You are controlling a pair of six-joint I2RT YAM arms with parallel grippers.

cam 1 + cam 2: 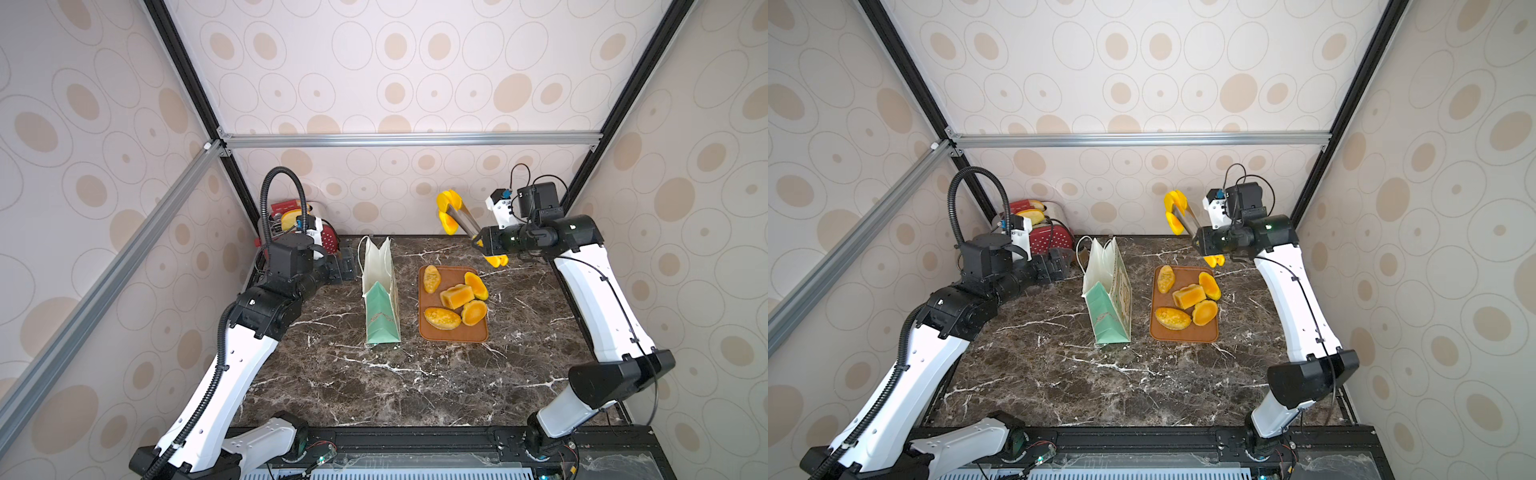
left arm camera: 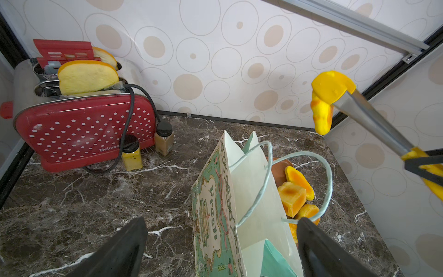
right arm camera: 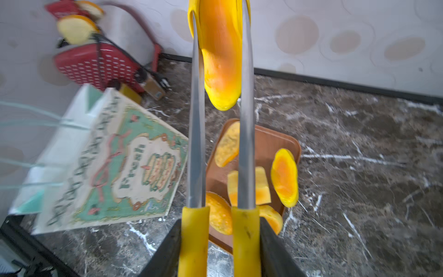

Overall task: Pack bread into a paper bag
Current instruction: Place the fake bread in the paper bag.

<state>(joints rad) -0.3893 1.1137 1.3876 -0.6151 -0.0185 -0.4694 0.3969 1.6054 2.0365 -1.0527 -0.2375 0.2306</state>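
transfer step: one bun lifted in tongs, not yet over the paper bag.
the right gripper (image 3: 219, 230) is clamped on the yellow handles of the tongs (image 1: 464, 224), whose tips pinch a bun (image 3: 221, 60) in the air, ahead of and above the gripper. five more pieces of bread (image 1: 456, 296) lie on the brown tray (image 1: 453, 334) below it. the paper bag (image 1: 380, 291) stands upright with its mouth open, past the tray on the side toward the left gripper (image 2: 221, 220), whose fingers are spread wide and empty with the bag just ahead of them (no pinch on the paper is visible). the next move likely calls for swinging the tongs across until the bun hangs over the narrow mouth, clear of the string handles, then lowering and easing the squeeze.
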